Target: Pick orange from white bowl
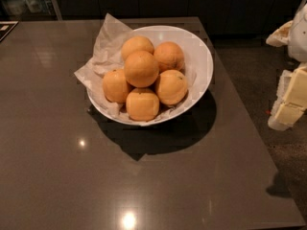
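Gripper (289, 99) far off at right edge, past table (48, 138), well apart from bowl. It is open.

Orange (141, 68) to pick: round one on top of pile, middle of white bowl (202, 66).

How to do it well:
- come over bowl from above
- go down straight on top orange, nothing lies on it
- squeeze soft, lift slow, so others do not roll
- stay off rim and paper (103, 51)

Count: six oranges, one bowl, one crumpled paper, one table, one gripper.
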`<state>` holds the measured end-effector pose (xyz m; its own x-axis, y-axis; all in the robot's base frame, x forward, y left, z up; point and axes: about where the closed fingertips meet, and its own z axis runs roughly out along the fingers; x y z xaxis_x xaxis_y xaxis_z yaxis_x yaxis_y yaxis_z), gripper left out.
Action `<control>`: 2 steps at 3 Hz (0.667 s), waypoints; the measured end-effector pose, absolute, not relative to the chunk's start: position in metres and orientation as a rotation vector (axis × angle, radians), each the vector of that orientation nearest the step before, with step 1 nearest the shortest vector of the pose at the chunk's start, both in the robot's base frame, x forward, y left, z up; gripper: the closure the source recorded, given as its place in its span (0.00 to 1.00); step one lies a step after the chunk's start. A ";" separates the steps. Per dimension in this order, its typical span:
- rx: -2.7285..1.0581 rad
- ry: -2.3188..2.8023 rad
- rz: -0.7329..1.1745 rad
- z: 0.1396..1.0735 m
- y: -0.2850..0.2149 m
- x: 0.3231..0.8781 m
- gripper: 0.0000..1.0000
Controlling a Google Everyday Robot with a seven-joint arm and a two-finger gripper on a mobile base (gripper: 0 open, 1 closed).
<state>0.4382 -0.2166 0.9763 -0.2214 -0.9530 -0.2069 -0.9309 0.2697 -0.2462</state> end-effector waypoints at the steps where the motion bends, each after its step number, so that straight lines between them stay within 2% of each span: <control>1: -1.724 2.231 -0.099 0.976 -0.217 0.438 0.00; 2: -1.772 2.217 -0.137 0.986 -0.193 0.440 0.00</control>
<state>0.4397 -0.1935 0.9857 -0.1947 -0.9657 -0.1719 -0.9373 0.2348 -0.2576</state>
